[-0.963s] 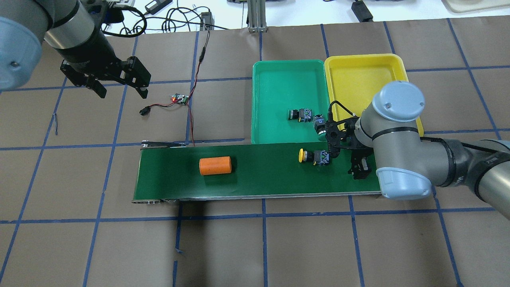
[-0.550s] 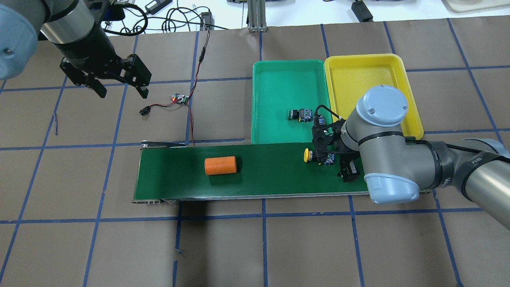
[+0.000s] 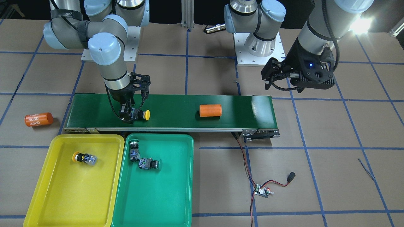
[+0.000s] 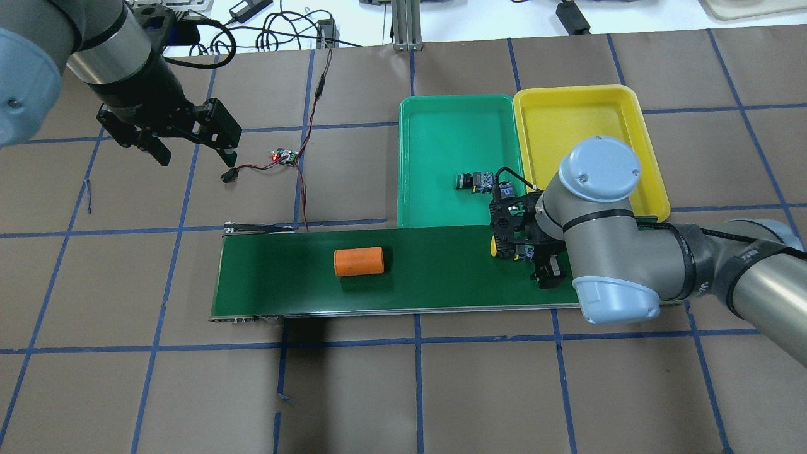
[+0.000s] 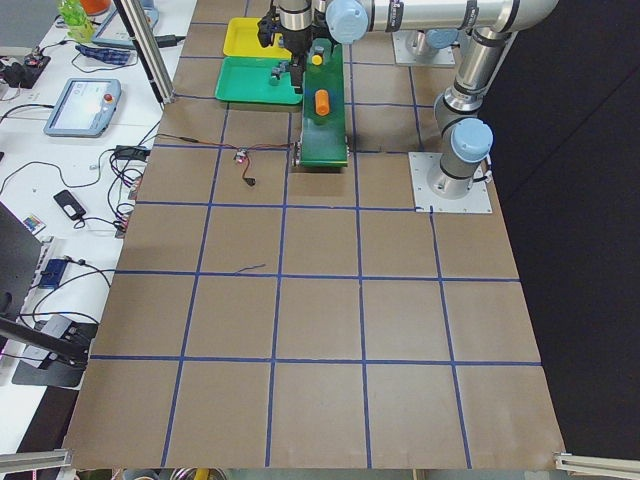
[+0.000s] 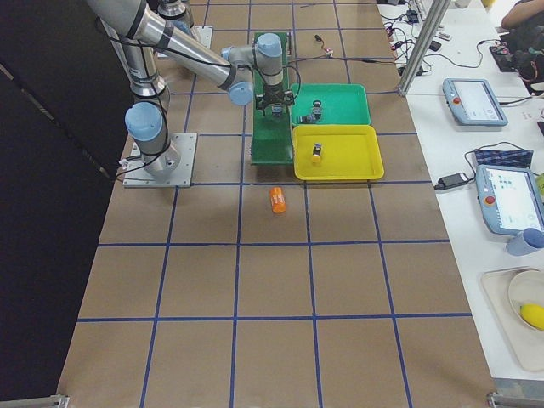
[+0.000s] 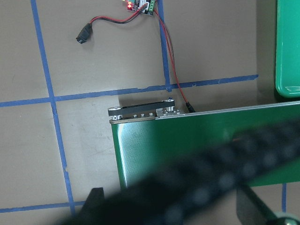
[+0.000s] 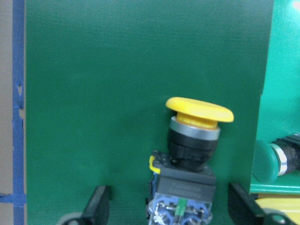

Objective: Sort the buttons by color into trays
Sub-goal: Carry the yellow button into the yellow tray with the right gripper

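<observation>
Yellow button [image 8: 199, 136] within spread right gripper [image 8: 168, 197]

The button [image 8: 192, 150] is capped yellow over black; the conveyor belt [image 4: 429, 271] is coloured dark green, the cylinder [image 4: 359, 261] orange, the surface [image 4: 479, 391] brown, crossed by blue lines.

overhead: rear, looking down | front: opposite side, steep | sides: bench [image 4: 403, 391] ends, far | wrists: close, downward | all share conveyor belt [image 4: 429, 271]
</observation>
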